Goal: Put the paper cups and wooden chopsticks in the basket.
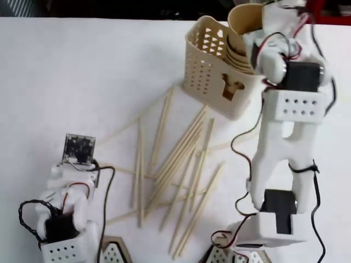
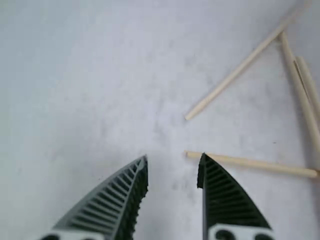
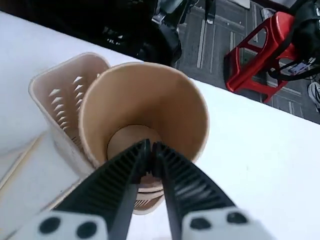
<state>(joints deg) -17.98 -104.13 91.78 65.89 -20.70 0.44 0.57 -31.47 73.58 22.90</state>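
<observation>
A cream perforated basket (image 1: 211, 76) stands at the back of the white table and leans a little. Nested paper cups (image 1: 238, 57) sit in it. My right gripper (image 3: 151, 147) is shut on the near wall of a tan paper cup (image 3: 145, 110), which it holds just above that stack beside the basket wall (image 3: 60, 95). Several wooden chopsticks (image 1: 175, 164) lie scattered mid-table. My left gripper (image 2: 172, 165) hangs open, low over the bare table. One fingertip (image 2: 205, 165) is right at the end of a chopstick (image 2: 255, 164).
The left arm (image 1: 68, 192) stands at the front left and the right arm (image 1: 285, 142) at the right, with a cable looping beside it. Two perforated pieces (image 1: 112, 252) sit at the front edge. A red stool (image 3: 260, 55) stands on the floor beyond the table.
</observation>
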